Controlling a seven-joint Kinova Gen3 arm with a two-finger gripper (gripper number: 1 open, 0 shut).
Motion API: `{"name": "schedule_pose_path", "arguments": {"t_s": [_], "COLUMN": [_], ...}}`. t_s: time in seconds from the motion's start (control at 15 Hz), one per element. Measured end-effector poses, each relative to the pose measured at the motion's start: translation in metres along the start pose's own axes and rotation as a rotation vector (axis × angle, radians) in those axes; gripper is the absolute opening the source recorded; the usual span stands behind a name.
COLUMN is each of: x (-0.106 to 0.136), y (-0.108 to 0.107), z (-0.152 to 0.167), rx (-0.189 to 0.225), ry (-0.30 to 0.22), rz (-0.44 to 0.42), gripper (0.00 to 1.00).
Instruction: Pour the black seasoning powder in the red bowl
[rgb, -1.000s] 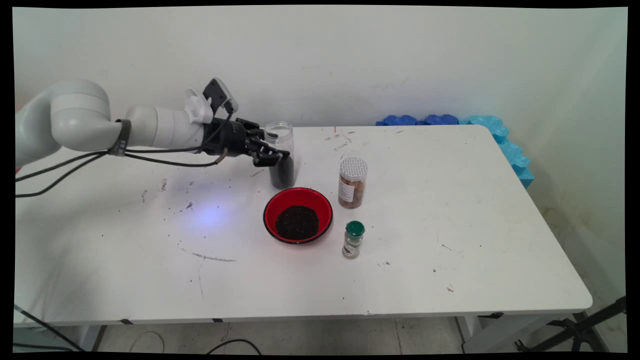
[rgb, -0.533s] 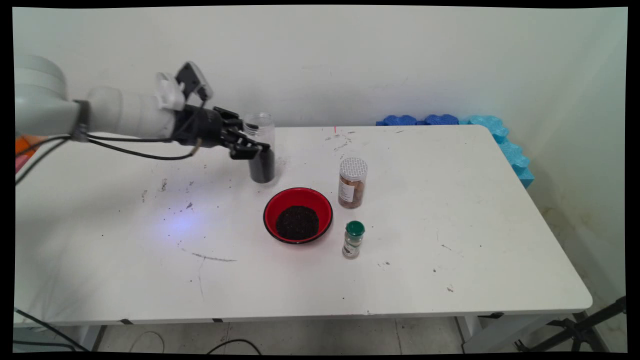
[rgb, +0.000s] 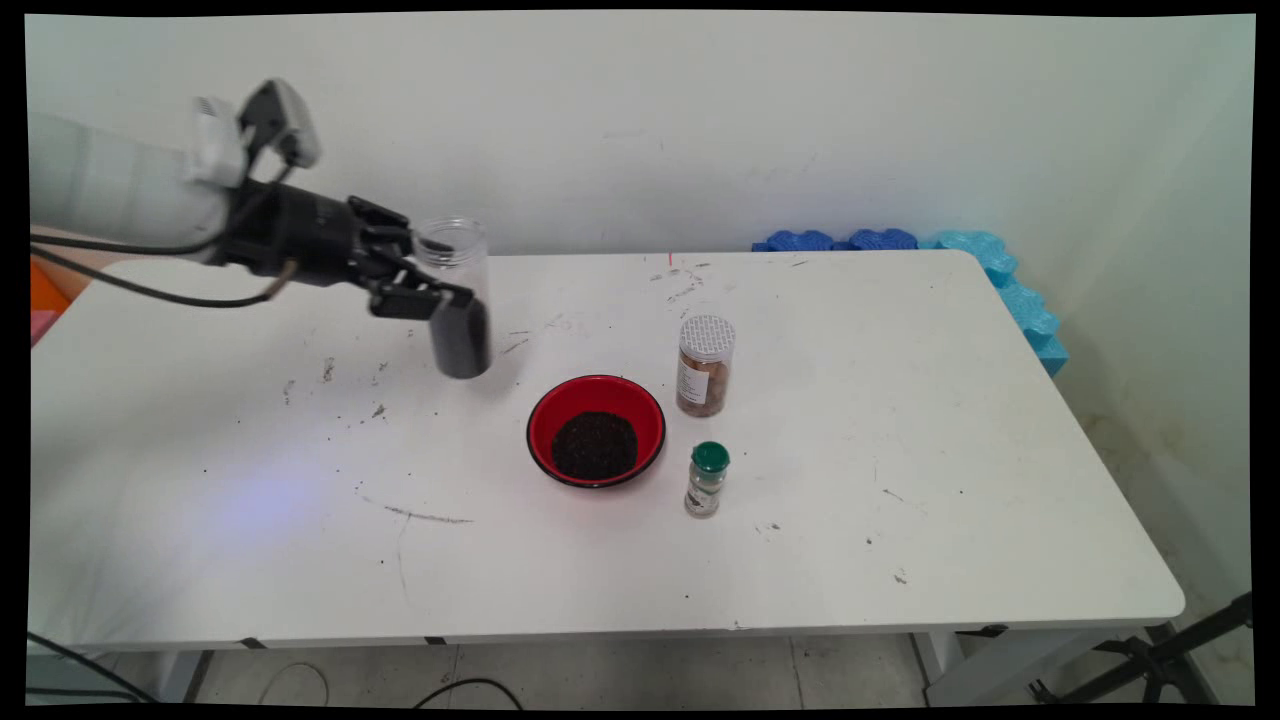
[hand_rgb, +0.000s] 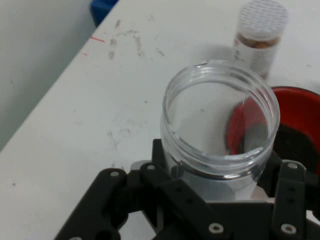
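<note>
My gripper (rgb: 445, 300) is shut on a clear lidless jar (rgb: 455, 295) whose lower half holds dark grains. The jar stands upright in my grasp, held above the table left of the red bowl (rgb: 596, 430). In the hand view the jar's open mouth (hand_rgb: 221, 117) fills the middle, with my black fingers (hand_rgb: 287, 200) clamped on its sides. The red bowl (hand_rgb: 300, 125), holding a heap of dark grains, lies to the right of the jar, apart from it.
A jar with a white perforated lid (rgb: 706, 365) and brown contents stands right of the bowl, also seen as the lidded jar (hand_rgb: 260, 35). A small green-capped shaker (rgb: 707, 478) stands at the bowl's lower right. Blue foam pieces (rgb: 900, 242) line the table's far right edge.
My gripper has carried the jar leftward, away from the red bowl. The bowl, lidded jar and shaker have stayed in place.
</note>
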Motion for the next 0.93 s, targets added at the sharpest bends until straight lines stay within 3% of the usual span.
{"name": "schedule_pose_path", "arguments": {"t_s": [0.2, 0.47, 0.93], "x": [0.001, 0.008, 0.032], "y": [0.01, 0.035, 0.076], "z": [-0.026, -0.056, -0.06], "rx": [-0.034, -0.115, -0.202], "ry": [-0.021, -0.037, -0.046], "rz": [0.001, -0.014, -0.058], "gripper": [0.0, 0.0, 0.0]}}
